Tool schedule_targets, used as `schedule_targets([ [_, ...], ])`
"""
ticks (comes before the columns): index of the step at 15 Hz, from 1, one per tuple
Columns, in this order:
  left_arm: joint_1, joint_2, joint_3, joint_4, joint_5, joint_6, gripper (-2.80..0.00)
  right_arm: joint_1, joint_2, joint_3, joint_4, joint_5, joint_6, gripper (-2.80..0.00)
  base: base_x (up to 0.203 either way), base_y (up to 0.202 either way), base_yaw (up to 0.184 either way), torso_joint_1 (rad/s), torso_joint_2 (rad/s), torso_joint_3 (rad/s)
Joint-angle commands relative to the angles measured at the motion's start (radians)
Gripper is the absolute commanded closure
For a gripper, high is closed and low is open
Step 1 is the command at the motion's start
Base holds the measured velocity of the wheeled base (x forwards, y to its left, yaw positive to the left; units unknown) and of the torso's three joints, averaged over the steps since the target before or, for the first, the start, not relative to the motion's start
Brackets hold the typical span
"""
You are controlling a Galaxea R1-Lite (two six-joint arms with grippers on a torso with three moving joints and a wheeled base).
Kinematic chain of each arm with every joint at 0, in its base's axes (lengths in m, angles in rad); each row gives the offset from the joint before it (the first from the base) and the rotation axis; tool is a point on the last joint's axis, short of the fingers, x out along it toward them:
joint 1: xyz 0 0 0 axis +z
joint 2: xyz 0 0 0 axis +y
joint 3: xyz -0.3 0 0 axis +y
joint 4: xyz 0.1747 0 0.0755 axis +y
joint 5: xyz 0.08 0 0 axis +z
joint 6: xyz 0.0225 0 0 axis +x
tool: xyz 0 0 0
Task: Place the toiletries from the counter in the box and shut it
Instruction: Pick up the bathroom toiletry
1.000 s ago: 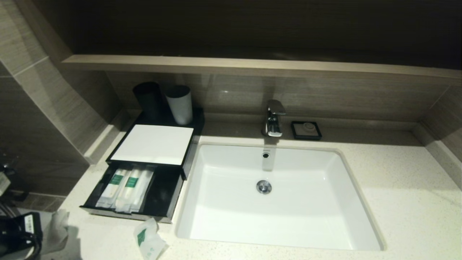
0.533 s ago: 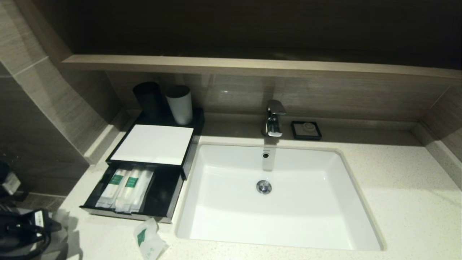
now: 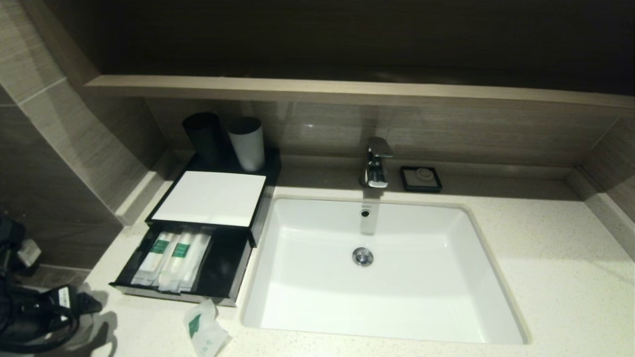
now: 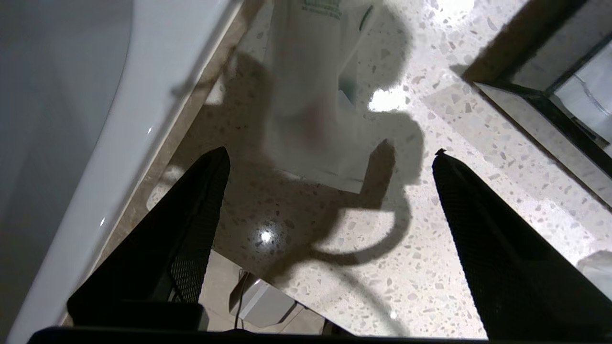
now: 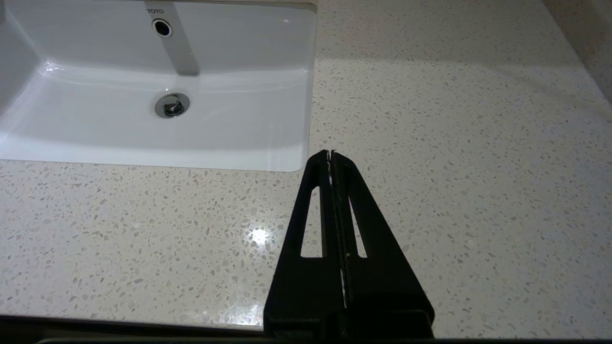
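Note:
A white toiletry packet with a green label (image 3: 205,330) lies on the counter just in front of the black box's open drawer (image 3: 225,270). The drawer holds several white sachets with green labels (image 3: 171,255). My left gripper (image 3: 84,303) hangs over the counter's front left corner, to the left of the packet. In the left wrist view it (image 4: 330,153) is open and empty, with the packet (image 4: 315,95) ahead of its fingertips and the drawer's corner (image 4: 545,102) beyond. My right gripper (image 5: 330,155) is shut and empty above the counter, right of the sink.
The white sink (image 3: 496,277) lies right of the box, with a tap (image 3: 376,163) and a black soap dish (image 3: 420,178) behind it. A black cup (image 3: 203,136) and a white cup (image 3: 246,143) stand at the back of the box beside a white card (image 3: 211,197). A pale crumpled thing (image 4: 595,267) lies by the left fingers.
My left gripper has moved down and slightly to the right, over the counter's front left corner toward the packet. The packet, drawer and right arm have not moved.

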Motion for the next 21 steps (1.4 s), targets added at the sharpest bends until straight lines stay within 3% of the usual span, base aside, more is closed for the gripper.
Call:
schedule_targets([
  [1,0.011,0.035,-0.001,-0.013,0.001,-0.001,-2.80,0.000,0.000,0.000,0.000,0.000,0.000,0.00,0.000,0.000,0.000,0.000,0.00,0.000],
  [21,0.042,0.122,-0.010,-0.074,-0.073,0.017,-2.80,0.000,0.000,0.000,0.000,0.000,0.000,0.00,0.000,0.000,0.000,0.000,0.00,0.000],
])
